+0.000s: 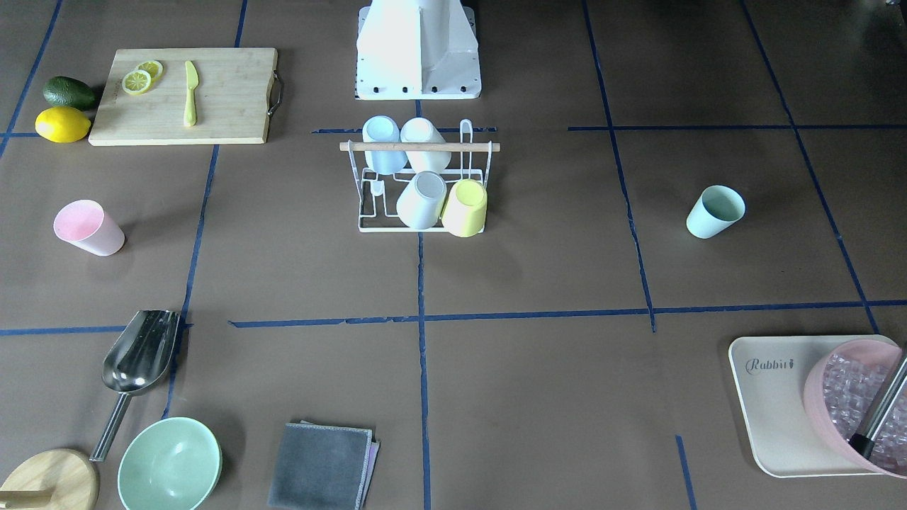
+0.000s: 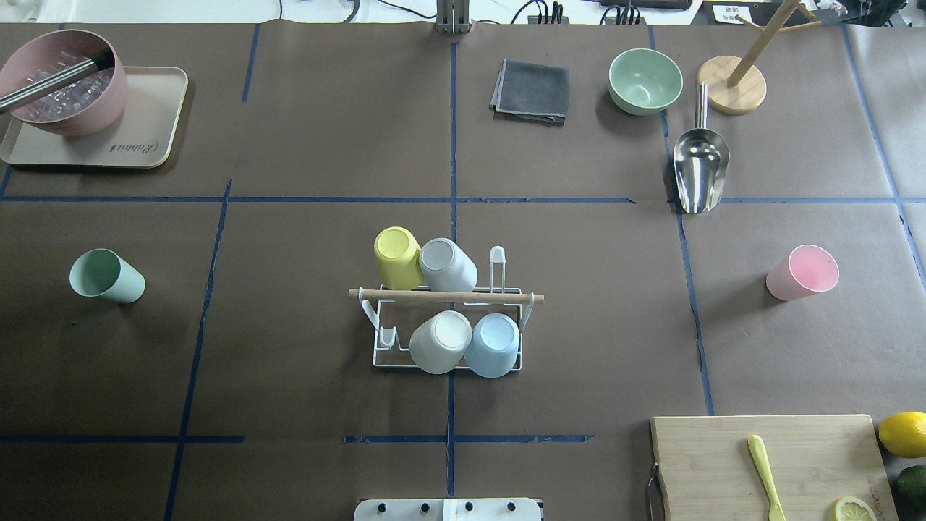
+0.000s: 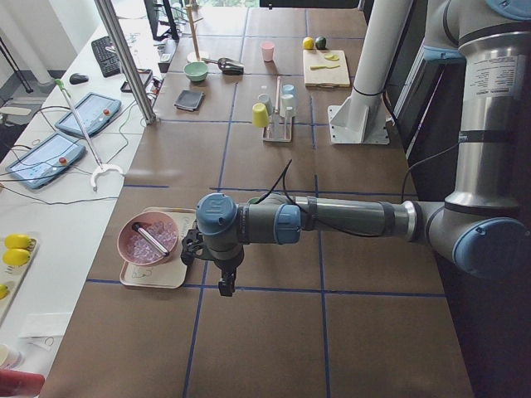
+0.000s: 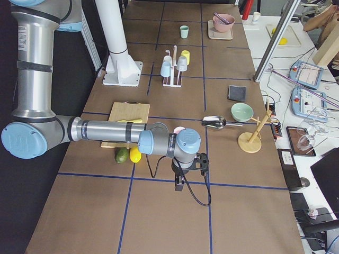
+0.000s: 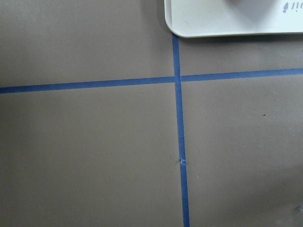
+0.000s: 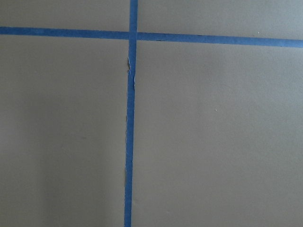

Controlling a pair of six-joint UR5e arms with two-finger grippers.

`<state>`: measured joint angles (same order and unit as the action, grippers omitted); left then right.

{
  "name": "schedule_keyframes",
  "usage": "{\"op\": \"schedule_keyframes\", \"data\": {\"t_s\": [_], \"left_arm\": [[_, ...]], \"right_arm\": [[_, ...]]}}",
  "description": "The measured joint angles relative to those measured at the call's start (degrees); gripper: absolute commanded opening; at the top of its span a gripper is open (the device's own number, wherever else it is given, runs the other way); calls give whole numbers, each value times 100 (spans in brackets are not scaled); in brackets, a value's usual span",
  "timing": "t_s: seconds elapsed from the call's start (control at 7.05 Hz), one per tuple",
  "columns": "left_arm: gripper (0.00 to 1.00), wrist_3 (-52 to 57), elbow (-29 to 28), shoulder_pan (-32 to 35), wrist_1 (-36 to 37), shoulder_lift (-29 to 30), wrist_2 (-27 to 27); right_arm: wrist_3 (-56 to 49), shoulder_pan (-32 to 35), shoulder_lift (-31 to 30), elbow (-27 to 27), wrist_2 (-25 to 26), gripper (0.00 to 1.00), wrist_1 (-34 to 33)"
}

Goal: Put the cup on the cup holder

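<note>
Overhead exterior: holder crowded.
A mint-green plastic cup (image 2: 108,276) stands well left of the white wire cup holder (image 2: 448,295), a pink plastic cup (image 2: 801,273) well right. Both left gripper (image 3: 224,285) and right gripper (image 4: 181,184) are open. During placement, seated cups (image 2: 440,340) may be dislodged through crowding.

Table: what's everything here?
cup holder: 1, white, centre
racked cups: 4, yellow, grey, white, blue
green cup: 1, left
pink cup: 1, right
ice bowl: 1, pink, on beige tray, left
cloth: 1, grey, far side
bowl: 1, green, far right
scoop: 1, silver, beside bowl
stand: 1, wooden, beside bowl
board: 1, wooden, near right
knife, lemon slices: 1, 2, yellow, on board
lemon, avocado: 1 each, beside board
left gripper, right gripper: over table ends
</note>
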<state>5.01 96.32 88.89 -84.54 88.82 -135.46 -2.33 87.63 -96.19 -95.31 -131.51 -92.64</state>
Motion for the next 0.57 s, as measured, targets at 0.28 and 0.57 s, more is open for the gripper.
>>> {"op": "schedule_keyframes", "data": {"t_s": [0.28, 0.57], "left_arm": [[100, -5, 614, -491, 728, 71, 22], [100, -9, 1023, -1308, 1637, 446, 143]], "right_arm": [[12, -90, 134, -58, -44, 100, -83], [-1, -517, 845, -25, -114, 100, -979]]}}
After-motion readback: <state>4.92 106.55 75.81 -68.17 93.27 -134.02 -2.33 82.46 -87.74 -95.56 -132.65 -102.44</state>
